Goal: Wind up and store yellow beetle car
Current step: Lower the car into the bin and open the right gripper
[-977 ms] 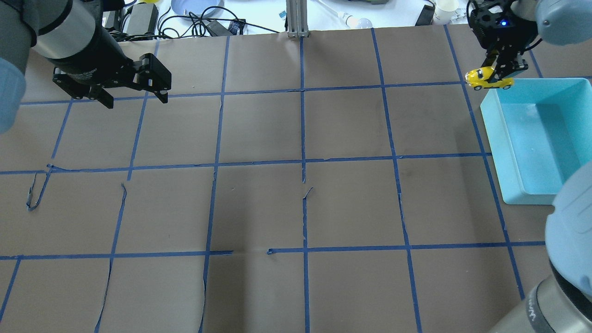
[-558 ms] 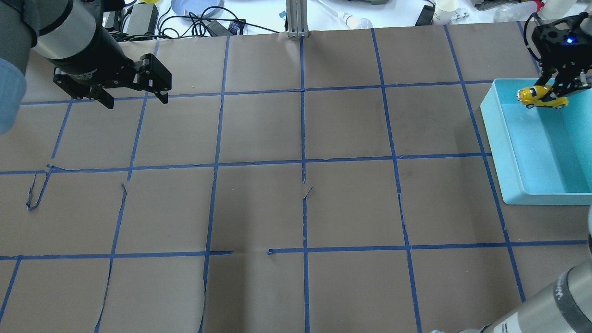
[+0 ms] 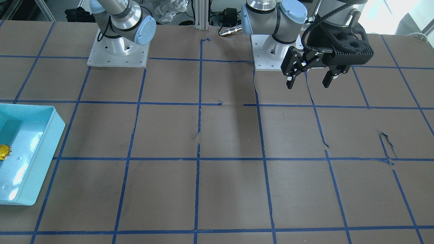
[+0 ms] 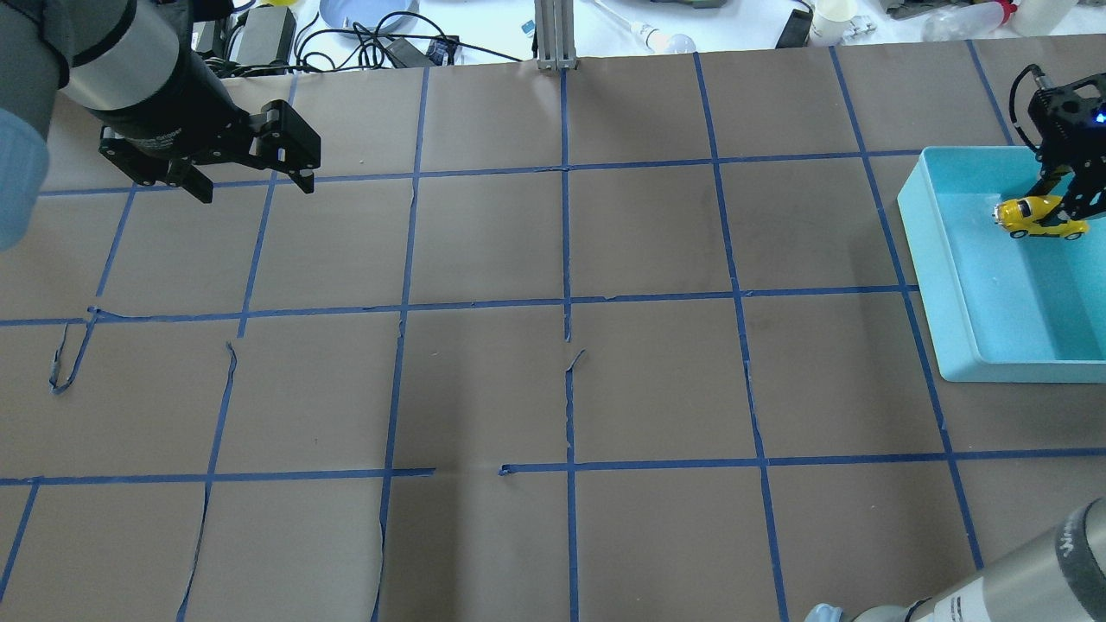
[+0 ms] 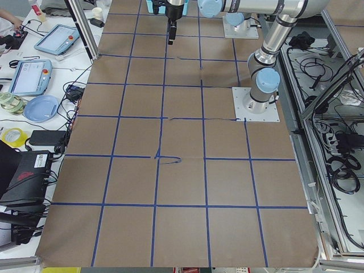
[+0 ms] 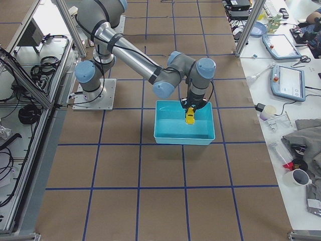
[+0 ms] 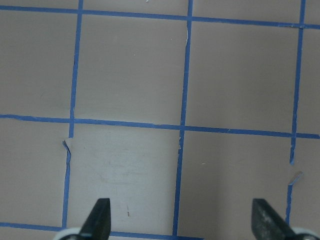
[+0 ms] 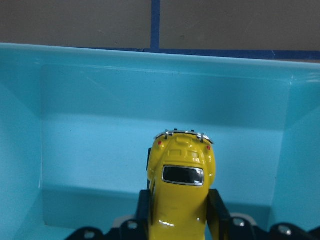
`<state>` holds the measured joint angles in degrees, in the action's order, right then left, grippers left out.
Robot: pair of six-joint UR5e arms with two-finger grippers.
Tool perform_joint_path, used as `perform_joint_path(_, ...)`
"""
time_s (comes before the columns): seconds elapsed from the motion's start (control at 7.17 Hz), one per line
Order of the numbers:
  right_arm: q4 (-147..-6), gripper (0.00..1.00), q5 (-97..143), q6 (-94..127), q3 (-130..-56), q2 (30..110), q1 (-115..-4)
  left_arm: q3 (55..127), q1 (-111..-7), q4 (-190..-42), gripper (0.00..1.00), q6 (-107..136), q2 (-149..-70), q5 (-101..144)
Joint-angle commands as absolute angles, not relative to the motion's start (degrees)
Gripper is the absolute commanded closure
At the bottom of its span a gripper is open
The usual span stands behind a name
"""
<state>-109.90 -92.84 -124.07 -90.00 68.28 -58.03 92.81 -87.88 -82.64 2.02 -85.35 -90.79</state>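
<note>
The right gripper is closed on the yellow car, with one dark finger pressed against each flank of the body. The car is held lengthwise between the fingers. The end with the two small red lamps and the dark window points away from the wrist, towards a wall of the light blue bin. In the overhead view, the right gripper and the car are located inside the outline of the bin, in its far part, near the far wall. The wheels do not touch the bin floor. The bin is set on the right-hand part of the table, which is covered with brown paper and marked with a grid of blue tape. The left gripper is open, with nothing between its fingers. It is held above the far left area of the table, well apart from the bin. In the left wrist view, only bare paper and tape lines are seen between the two fingertips.
</note>
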Motion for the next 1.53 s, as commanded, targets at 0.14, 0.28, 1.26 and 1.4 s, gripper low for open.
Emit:
perform_joint_path(0.14,-117.5,0.96,-93.1,-127.4,-98.7,68.4,-54.9,92.8,-87.9,-82.7,0.0,2.0,-85.3,-90.7)
perform_joint_path(0.28,-123.0,0.96,-92.9,-127.7,-102.5,68.2,-54.8,92.8,-87.9,-82.8,0.0,2.0,-85.3,-90.6)
perform_joint_path(1.26,-122.8,0.0,-92.5,-127.7,-104.3,73.4,-54.8,92.9,-87.9,-82.9,0.0,2.0,-85.3,-90.2)
perform_joint_path(1.4,-117.3,0.0,-92.5,-124.1,-101.4,76.1,-55.2,93.2,-87.9,-82.8,0.0,2.0,-85.3,-90.1)
